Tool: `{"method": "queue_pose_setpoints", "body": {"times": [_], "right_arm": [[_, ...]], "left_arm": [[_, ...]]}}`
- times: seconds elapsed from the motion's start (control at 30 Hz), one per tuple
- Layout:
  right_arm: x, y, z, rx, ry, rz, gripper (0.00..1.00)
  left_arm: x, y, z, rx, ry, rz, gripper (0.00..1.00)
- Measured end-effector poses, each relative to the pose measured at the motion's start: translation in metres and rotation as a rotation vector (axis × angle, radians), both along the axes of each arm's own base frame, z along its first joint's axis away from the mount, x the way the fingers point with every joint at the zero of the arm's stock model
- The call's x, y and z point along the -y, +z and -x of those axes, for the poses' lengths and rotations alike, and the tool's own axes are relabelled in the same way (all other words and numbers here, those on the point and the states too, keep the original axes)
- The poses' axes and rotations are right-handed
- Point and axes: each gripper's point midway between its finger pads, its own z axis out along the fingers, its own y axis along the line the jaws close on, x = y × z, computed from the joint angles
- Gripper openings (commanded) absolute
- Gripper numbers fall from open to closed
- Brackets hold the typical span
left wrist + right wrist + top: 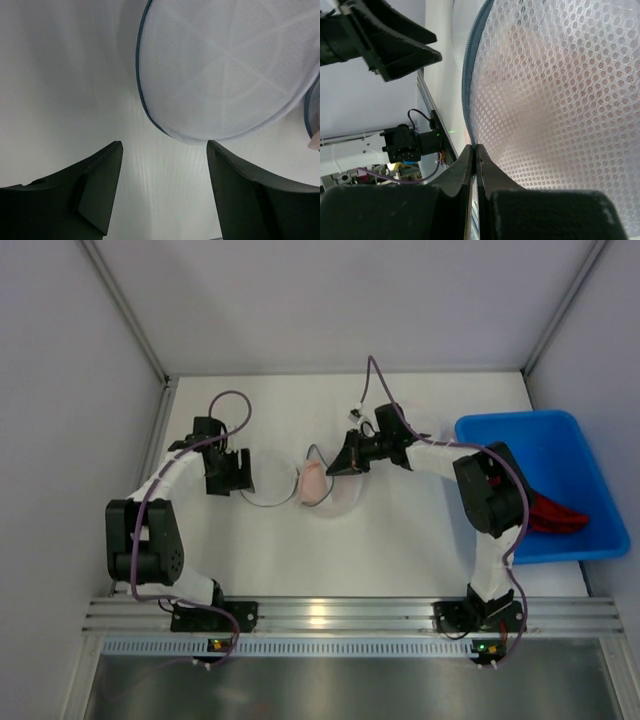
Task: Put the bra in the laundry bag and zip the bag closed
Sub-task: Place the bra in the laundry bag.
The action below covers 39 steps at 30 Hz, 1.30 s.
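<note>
So the right gripper [474,148] is pinched tight on the laundry bag [545,100] rim, probably pinning it for zipping; left gripper [165,150] hangs wide open beside it, holding nothing.

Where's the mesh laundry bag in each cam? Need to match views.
Top external: round white mesh laundry bag at table centre, between the two grippers.
Left wrist: upper right, dark zipper rim facing the fingers.
Right wrist: fills the right side.
Shared landmark: black left gripper, open beside the bag.
</note>
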Motion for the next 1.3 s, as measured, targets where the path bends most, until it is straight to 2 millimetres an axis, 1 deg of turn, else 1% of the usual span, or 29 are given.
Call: {"method": "queue_pose_setpoints", "body": {"times": [0.07, 0.23, 0.37, 0.4, 0.43, 0.47, 0.53, 0.57, 0.6, 0.63, 0.7, 0.77, 0.83, 0.87, 0.9, 0.97, 1.0, 1.03, 1.07, 1.1, 1.13, 1.2, 1.27, 1.3], "right_arm": [[0.0, 0.001, 0.0, 0.008, 0.002, -0.001, 0.0], [0.001, 0.003, 0.0, 0.02, 0.007, 0.0, 0.0], [0.001, 0.002, 0.001, 0.028, 0.013, 0.004, 0.0], [0.002, 0.001, 0.001, 0.029, 0.014, 0.006, 0.0], [0.002, 0.0, 0.002, 0.03, 0.017, 0.009, 0.0], [0.003, -0.001, 0.002, 0.031, 0.019, 0.014, 0.0], [0.004, -0.003, 0.003, 0.031, 0.023, 0.021, 0.01], [0.004, -0.004, 0.004, 0.031, 0.026, 0.027, 0.05], [0.005, -0.005, 0.005, 0.031, 0.028, 0.032, 0.19], [0.006, -0.007, 0.006, 0.027, 0.029, 0.04, 0.22], [0.008, -0.01, 0.007, 0.031, 0.036, 0.059, 0.25], [0.01, -0.009, 0.005, 0.041, 0.034, 0.071, 0.27], [0.015, -0.003, 0.0, 0.05, 0.023, 0.076, 0.41], [0.017, 0.0, -0.004, 0.061, 0.016, 0.078, 0.42], [0.021, 0.007, -0.011, 0.081, 0.002, 0.077, 0.36], [0.03, 0.024, -0.024, 0.131, -0.029, 0.072, 0.25], [0.032, 0.034, -0.028, 0.155, -0.04, 0.065, 0.23], [0.034, 0.049, -0.033, 0.189, -0.056, 0.053, 0.2], [0.035, 0.06, -0.036, 0.215, -0.065, 0.044, 0.12], [0.034, 0.074, -0.037, 0.247, -0.072, 0.03, 0.1], [0.03, 0.086, -0.037, 0.273, -0.069, 0.015, 0.08], [0.018, 0.107, -0.033, 0.323, -0.052, -0.014, 0.02], [-0.001, 0.116, -0.024, 0.353, -0.02, -0.033, 0.0], [-0.011, 0.115, -0.015, 0.354, 0.003, -0.035, 0.0]], "left_arm": [[0.0, -0.016, 0.001, -0.051, 0.006, 0.012, 0.72], [-0.002, -0.034, -0.005, -0.082, 0.051, 0.09, 0.71], [0.002, -0.046, -0.01, -0.087, 0.091, 0.184, 0.58], [0.006, -0.045, -0.015, -0.069, 0.095, 0.21, 0.47], [0.009, -0.044, -0.02, -0.059, 0.099, 0.234, 0.41], [0.012, -0.044, -0.023, -0.051, 0.098, 0.249, 0.32], [0.017, -0.045, -0.027, -0.044, 0.1, 0.282, 0.05], [0.02, -0.044, -0.029, -0.04, 0.095, 0.299, 0.0], [0.022, -0.041, -0.03, -0.033, 0.092, 0.312, 0.0], [0.023, -0.038, -0.031, -0.024, 0.085, 0.32, 0.0], [0.025, -0.027, -0.031, 0.003, 0.075, 0.328, 0.0], [0.026, -0.006, -0.033, 0.058, 0.058, 0.333, 0.0], [0.026, 0.016, -0.032, 0.12, 0.042, 0.33, 0.0], [0.026, 0.027, -0.031, 0.15, 0.033, 0.327, 0.0], [0.026, 0.04, -0.03, 0.19, 0.022, 0.322, 0.0], [0.028, 0.06, -0.026, 0.24, 0.0, 0.316, 0.0], [0.029, 0.068, -0.024, 0.259, -0.009, 0.315, 0.0], [0.031, 0.074, -0.022, 0.275, -0.02, 0.313, 0.0], [0.032, 0.079, -0.021, 0.286, -0.03, 0.312, 0.0], [0.035, 0.083, -0.02, 0.295, -0.043, 0.31, 0.0], [0.037, 0.086, -0.018, 0.299, -0.051, 0.31, 0.0], [0.041, 0.089, -0.015, 0.297, -0.063, 0.312, 0.0], [0.043, 0.092, -0.013, 0.293, -0.07, 0.314, 0.0], [0.044, 0.092, -0.012, 0.29, -0.07, 0.315, 0.0]]}}
